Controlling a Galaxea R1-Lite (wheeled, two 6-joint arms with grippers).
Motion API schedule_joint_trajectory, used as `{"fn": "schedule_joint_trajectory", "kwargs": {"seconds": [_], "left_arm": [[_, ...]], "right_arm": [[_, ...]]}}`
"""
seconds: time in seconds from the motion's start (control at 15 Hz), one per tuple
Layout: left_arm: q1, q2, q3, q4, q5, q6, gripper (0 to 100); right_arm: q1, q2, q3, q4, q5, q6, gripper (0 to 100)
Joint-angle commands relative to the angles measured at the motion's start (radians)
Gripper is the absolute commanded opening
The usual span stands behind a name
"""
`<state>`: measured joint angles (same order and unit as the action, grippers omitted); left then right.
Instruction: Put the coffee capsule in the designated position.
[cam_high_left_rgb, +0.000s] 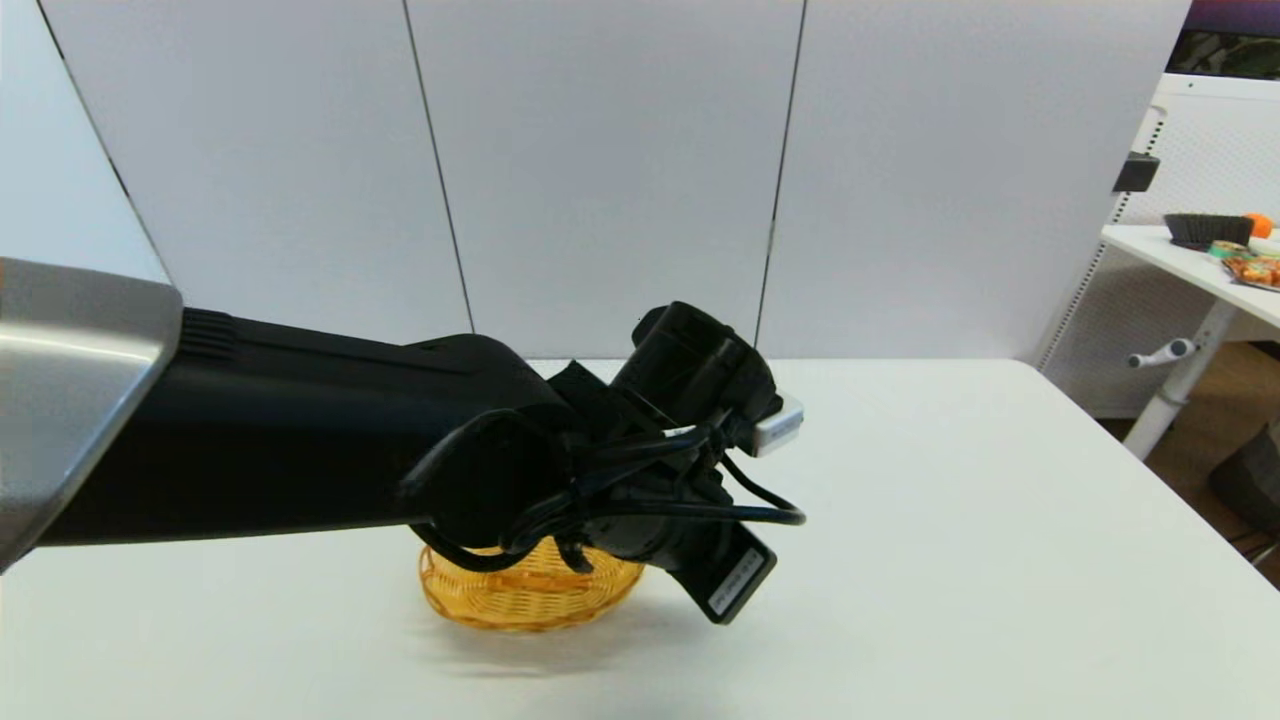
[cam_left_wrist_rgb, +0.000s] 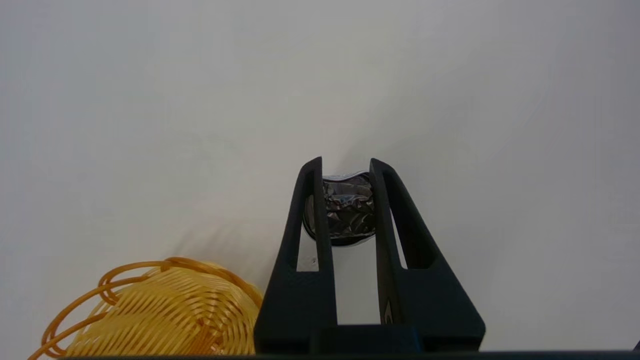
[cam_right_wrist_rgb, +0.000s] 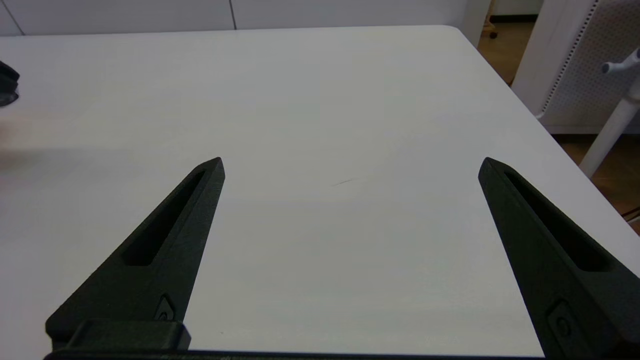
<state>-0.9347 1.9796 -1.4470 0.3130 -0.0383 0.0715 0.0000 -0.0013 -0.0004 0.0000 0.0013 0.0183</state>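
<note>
White panel walls split by thin dark seams back the white table, and off right stands a second white desk (cluttered with small items) over brown floor.

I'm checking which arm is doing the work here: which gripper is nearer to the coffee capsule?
The left gripper: its fingers are closed on the coffee capsule, beside the wicker basket. The right gripper hangs open over bare table, with no capsule in its view.

I see a white table, an amber-yellow woven wicker basket, a dark grey crinkled foil capsule with silver rim, black gripper fingers.
</note>
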Motion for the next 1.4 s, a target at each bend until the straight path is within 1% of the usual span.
{"fn": "schedule_joint_trajectory", "kwargs": {"seconds": [0.07,0.13,0.2,0.53,0.73,0.93,1.07,1.2,1.27,1.4], "left_arm": [[-0.001,0.007,0.008,0.001,0.000,0.001,0],[-0.001,0.007,0.008,0.001,0.000,-0.001,0],[-0.001,0.007,0.008,0.000,0.000,0.001,100],[-0.001,-0.004,-0.001,-0.002,0.003,0.010,100],[0.000,-0.067,-0.038,-0.006,0.017,0.013,100],[0.025,-0.160,-0.070,-0.008,0.121,0.013,100],[0.047,-0.211,-0.107,-0.009,0.173,0.013,100],[0.082,-0.251,-0.187,-0.003,0.179,0.016,100],[0.117,-0.278,-0.231,-0.002,0.179,0.031,100],[0.218,-0.334,-0.285,0.000,0.179,0.139,100]], "right_arm": [[0.000,0.001,-0.001,0.000,0.000,0.000,100],[0.000,0.001,0.000,0.000,0.000,0.000,100],[0.000,0.001,0.000,0.000,0.000,0.000,100],[0.000,0.001,0.000,0.000,0.000,0.000,100],[0.000,0.001,-0.001,0.000,0.000,0.000,100],[0.000,0.001,-0.001,0.000,0.000,0.000,100],[0.000,0.001,0.000,0.000,0.000,0.000,100],[0.000,0.001,0.000,0.000,0.000,0.000,100],[0.000,0.001,0.000,0.000,0.000,0.000,100],[0.000,0.001,-0.001,0.000,0.000,0.000,100]]}}
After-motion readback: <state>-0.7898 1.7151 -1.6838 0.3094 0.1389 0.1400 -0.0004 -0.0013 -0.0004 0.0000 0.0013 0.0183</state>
